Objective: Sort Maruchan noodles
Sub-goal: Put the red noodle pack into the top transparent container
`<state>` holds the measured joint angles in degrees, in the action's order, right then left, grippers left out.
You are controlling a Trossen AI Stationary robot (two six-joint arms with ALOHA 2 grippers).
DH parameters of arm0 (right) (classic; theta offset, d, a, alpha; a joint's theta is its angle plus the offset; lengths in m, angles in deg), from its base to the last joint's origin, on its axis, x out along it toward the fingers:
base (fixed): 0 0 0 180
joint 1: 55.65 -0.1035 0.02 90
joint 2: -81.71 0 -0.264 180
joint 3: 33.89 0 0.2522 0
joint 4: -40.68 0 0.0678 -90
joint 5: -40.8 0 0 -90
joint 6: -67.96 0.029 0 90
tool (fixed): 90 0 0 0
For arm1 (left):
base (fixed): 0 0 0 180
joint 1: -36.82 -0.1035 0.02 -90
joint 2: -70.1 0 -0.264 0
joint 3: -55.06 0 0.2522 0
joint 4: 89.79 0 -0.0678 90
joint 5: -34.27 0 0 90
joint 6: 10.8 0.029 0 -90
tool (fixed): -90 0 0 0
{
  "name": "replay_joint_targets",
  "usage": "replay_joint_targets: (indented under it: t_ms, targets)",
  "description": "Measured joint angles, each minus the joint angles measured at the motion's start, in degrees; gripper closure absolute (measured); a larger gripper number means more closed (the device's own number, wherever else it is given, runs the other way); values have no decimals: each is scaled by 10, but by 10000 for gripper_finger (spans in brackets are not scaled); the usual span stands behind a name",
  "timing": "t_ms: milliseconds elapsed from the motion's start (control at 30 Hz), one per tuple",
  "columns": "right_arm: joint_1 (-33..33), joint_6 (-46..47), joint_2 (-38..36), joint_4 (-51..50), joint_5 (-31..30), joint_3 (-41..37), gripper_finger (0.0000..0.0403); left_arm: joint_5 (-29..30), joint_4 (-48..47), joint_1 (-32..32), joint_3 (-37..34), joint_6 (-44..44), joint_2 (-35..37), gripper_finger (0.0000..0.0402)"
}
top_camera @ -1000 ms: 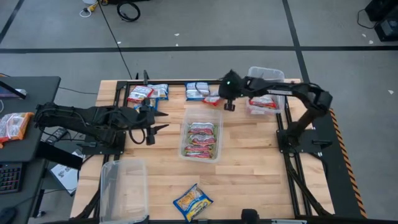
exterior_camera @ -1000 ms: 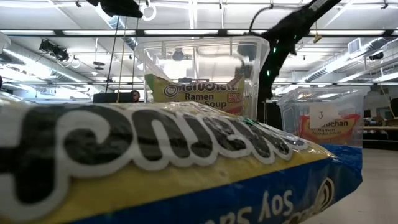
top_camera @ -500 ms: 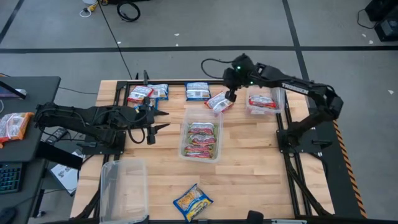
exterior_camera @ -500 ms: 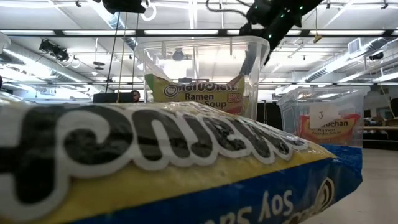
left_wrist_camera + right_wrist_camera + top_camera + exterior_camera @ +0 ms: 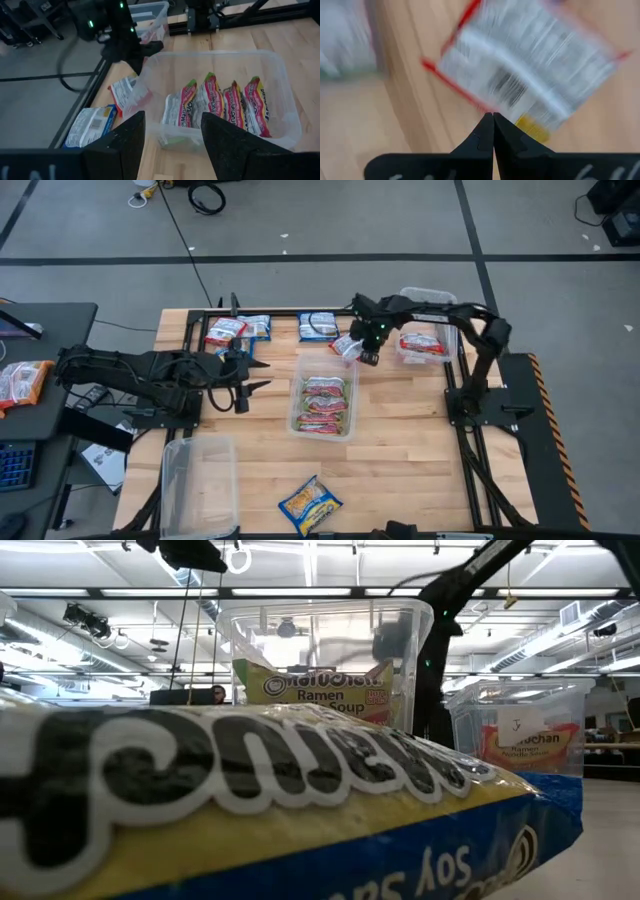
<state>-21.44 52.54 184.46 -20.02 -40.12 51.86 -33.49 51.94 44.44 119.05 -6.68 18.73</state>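
1. Wooden table [image 5: 400, 430], far edge: right gripper [image 5: 366, 348] sits above a red-and-white packet [image 5: 347, 345] beside the middle tub [image 5: 323, 402].
2. Its fingers [image 5: 492, 131] look pinched together, empty I think.
3. Left gripper [image 5: 262, 375] waits spread apart.
4. Risk: packet lies flat, so fingertips could skate off the crinkly plastic.

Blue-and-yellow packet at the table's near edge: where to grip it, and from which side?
The blue-and-yellow packet lies flat, askew and alone on the table. Likely best to come straight down, fingers turned to its skew, pinching across the narrower width. The left end effector waits open; the right end effector is shut above a red-and-white packet.
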Motion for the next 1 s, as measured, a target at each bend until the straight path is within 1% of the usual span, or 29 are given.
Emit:
replay_joint_targets:
  t_ms: [133,200,367,433,500,600,667,733,833,867,1000]
  targets:
    - [0,-6,52,-25,0,0,397,0,5,0,0,4,0,205]
    - [0,-16,78,-28,-9,0,397,0,10,0,0,10,0,205]
    - [-6,-26,95,-10,-111,2,396,0,15,0,0,17,0,205]
    - [-3,-35,86,19,-133,-1,396,0,18,-2,0,29,0,205]
    - [2,-51,77,103,-205,0,396,0,25,-5,0,39,0,205]
    - [2,-67,48,151,-315,0,396,0,32,-7,0,41,0,205]
    - [2,-89,41,184,-337,1,396,0,32,-8,0,40,0,205]
    - [2,-94,26,189,-332,-1,396,0,31,-7,0,40,0,205]
    - [4,-86,4,192,-283,0,396,0,31,-7,0,37,0,205]
    - [4,-79,-1,190,-256,0,396,0,30,-7,0,37,0,205]
    - [0,-23,-8,212,-106,0,395,0,29,-7,0,37,0,205]
